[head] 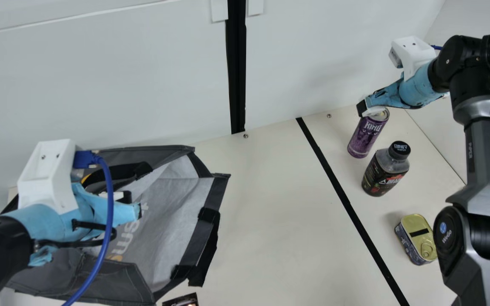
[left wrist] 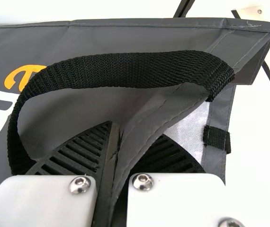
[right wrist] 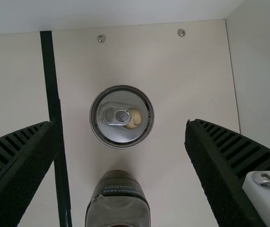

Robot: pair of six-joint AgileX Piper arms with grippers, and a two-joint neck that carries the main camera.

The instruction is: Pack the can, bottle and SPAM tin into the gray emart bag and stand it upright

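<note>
I've got free desk (head: 266, 204) btwn bag (head: 113, 278) & bottle (head: 384, 172). Room on both sides of the can (head: 366, 134) for spread fingers of my R hand (head: 365, 109), but bottle's close by. Strap loop (left wrist: 125, 70) obstructs space beside my L hand (head: 133, 205).

The left gripper (head: 136, 211) is covering part of the bag (head: 175, 208), whose fabric is partly hiding its fingers. The right gripper (head: 361, 109) is masking some of the can's (head: 366, 135) top. The main view's bottom edge is cutting off a dark object (head: 181, 301); the right wrist view's is cropping the bottle (right wrist: 118, 210).
</note>
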